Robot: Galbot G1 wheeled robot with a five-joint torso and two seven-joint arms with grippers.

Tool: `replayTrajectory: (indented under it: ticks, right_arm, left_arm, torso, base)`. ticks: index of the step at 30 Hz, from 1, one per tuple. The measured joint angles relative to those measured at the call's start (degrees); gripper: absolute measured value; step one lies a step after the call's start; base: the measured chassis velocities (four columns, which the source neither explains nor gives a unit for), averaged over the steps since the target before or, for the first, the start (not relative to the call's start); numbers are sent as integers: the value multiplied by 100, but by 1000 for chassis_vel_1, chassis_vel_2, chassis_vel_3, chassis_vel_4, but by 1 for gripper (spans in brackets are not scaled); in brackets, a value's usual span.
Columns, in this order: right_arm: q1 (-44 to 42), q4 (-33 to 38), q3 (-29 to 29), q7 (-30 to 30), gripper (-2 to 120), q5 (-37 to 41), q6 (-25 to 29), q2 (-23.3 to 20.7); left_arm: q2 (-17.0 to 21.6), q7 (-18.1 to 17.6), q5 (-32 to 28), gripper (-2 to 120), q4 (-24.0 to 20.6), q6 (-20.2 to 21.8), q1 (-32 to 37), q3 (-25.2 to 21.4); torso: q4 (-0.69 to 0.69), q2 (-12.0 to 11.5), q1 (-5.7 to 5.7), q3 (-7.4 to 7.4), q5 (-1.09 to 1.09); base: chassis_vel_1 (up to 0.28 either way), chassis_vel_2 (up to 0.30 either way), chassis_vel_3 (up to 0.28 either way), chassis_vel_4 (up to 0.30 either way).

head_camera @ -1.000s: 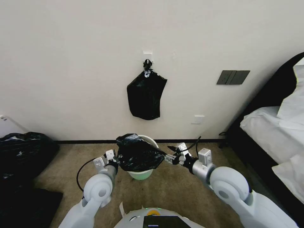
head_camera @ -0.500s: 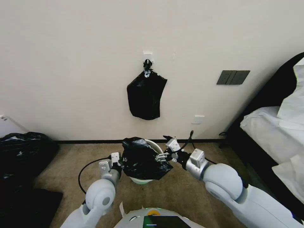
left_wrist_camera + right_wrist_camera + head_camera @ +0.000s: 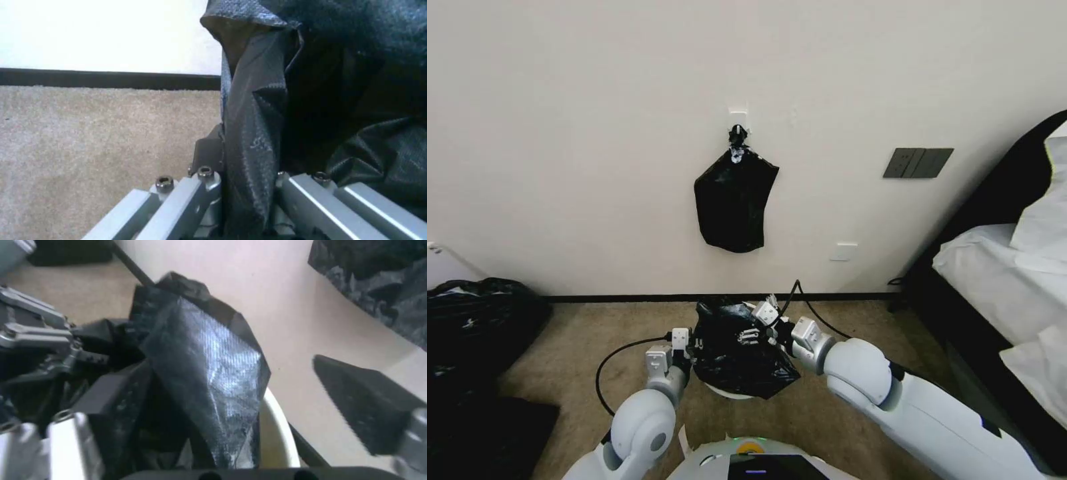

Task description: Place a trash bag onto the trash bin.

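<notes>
The glossy black trash bag [image 3: 740, 353] drapes over the cream-white trash bin [image 3: 728, 393], hiding all but a sliver of its base and a bit of its rim [image 3: 276, 433]. My left gripper [image 3: 692, 343] sits at the bag's left side. In the left wrist view it [image 3: 242, 160] is shut on a fold of the trash bag [image 3: 253, 126]. My right gripper [image 3: 755, 328] is above the bin's top, over the bag. In the right wrist view it [image 3: 240, 396] is open, with the trash bag [image 3: 204, 373] lying against one of its fingers [image 3: 111, 386]; the other stands apart.
A flat black bag bundle [image 3: 734, 207] hangs from a wall hook above the bin. Bulky black sacks [image 3: 480, 320] lie on the carpet at the left, and a bed [image 3: 1007, 267] stands at the right. Dark wall plates [image 3: 917, 163] are mounted on the right.
Both grippers moved inward. The right gripper swung left over the bin, and the bag came down to cover much more of the bin.
</notes>
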Motion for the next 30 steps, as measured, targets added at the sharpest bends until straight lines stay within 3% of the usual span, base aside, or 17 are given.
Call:
replayTrajectory:
  ticks: [20, 23, 30]
  right_arm:
    - [-214, 8, 45, 86, 14, -210, 189, -60]
    - [-225, 8, 106, 133, 7, -60, 189, -35]
    - [-92, -290, 289, 249, 6, 339, 277, 29]
  left_arm:
    - [-55, 71, 64, 3, -40, -15, 113, 19]
    - [-36, 217, 155, 3, -62, -64, 190, -11]
    - [29, 843, 699, 3, -72, -407, 406, -115]
  torso:
    - [-1, 0, 0, 0, 0]
    - [-1, 0, 0, 0, 1]
    - [0, 0, 0, 0, 1]
  base:
    - [0, 0, 0, 0]
    - [0, 0, 0, 0]
    - [0, 0, 0, 0]
